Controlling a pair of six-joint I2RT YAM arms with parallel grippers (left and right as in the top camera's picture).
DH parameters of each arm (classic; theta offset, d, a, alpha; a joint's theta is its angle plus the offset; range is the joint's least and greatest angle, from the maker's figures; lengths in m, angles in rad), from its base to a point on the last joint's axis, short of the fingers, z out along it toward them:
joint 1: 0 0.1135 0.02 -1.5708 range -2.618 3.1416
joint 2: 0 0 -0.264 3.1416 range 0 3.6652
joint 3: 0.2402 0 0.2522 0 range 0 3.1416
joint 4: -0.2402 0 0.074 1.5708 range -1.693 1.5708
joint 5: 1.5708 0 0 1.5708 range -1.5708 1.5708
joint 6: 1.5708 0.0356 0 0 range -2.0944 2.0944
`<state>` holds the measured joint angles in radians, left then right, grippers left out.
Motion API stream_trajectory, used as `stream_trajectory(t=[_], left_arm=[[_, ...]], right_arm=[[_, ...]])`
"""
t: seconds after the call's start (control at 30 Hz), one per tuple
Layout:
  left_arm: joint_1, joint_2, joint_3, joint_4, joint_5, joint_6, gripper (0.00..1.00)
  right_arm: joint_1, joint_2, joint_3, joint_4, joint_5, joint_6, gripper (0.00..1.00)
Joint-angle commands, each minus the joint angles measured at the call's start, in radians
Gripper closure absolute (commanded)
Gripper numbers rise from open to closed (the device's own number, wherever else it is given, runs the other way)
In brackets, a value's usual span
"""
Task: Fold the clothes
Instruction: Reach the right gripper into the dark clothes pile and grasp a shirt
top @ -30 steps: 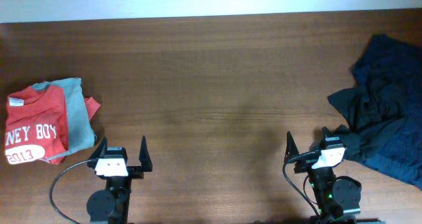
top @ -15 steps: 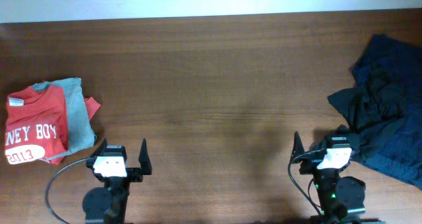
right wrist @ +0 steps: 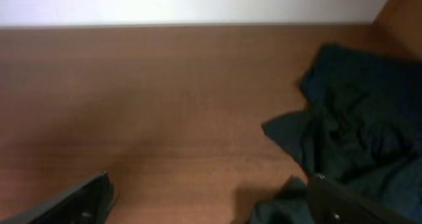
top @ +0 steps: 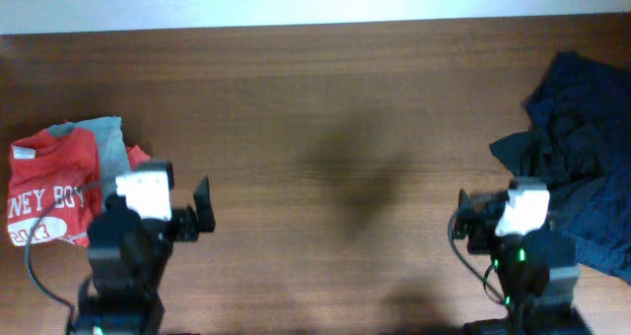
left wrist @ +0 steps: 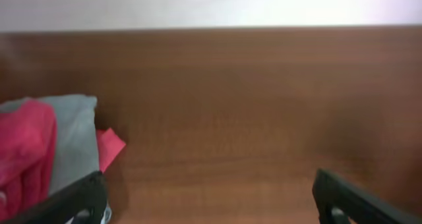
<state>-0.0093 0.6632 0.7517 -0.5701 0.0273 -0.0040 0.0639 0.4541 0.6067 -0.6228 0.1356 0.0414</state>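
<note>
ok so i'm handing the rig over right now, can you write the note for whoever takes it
Left gripper: fingers wide open, empty, close to the red lettered shirt, which lies folded on a grey folded garment at the left end of the brown wooden table.
Right gripper: fingers wide open, empty, next to the crumpled pile at the table's right end, a black garment bunched with a dark navy garment.
Done: the red and grey pieces look folded and stacked.
Left: the black and navy pieces are unfolded; neither is spread out in the middle yet.
</note>
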Motion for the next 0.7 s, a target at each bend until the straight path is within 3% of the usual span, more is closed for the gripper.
stream_trajectory(t=[0.0,0.13,0.3,0.43,0.67], left_arm=[[-0.003,0.122,0.153,-0.088,0.011,-0.010,0.01],[-0.003,0.211,0.258,-0.191,0.011,-0.010,0.01],[-0.003,0.228,0.274,-0.201,0.011,-0.010,0.01],[-0.003,0.228,0.274,-0.201,0.010,-0.010,0.01],[-0.003,0.228,0.274,-0.200,0.011,-0.010,0.01]], right_arm=[[-0.007,0.191,0.140,-0.073,0.023,0.001,0.01],[-0.007,0.407,0.281,-0.165,-0.003,0.001,0.01],[-0.028,0.602,0.391,-0.230,0.019,0.042,0.01],[-0.200,0.725,0.394,-0.234,0.051,0.226,0.01],[-0.365,0.963,0.394,-0.263,0.001,0.232,0.02]])
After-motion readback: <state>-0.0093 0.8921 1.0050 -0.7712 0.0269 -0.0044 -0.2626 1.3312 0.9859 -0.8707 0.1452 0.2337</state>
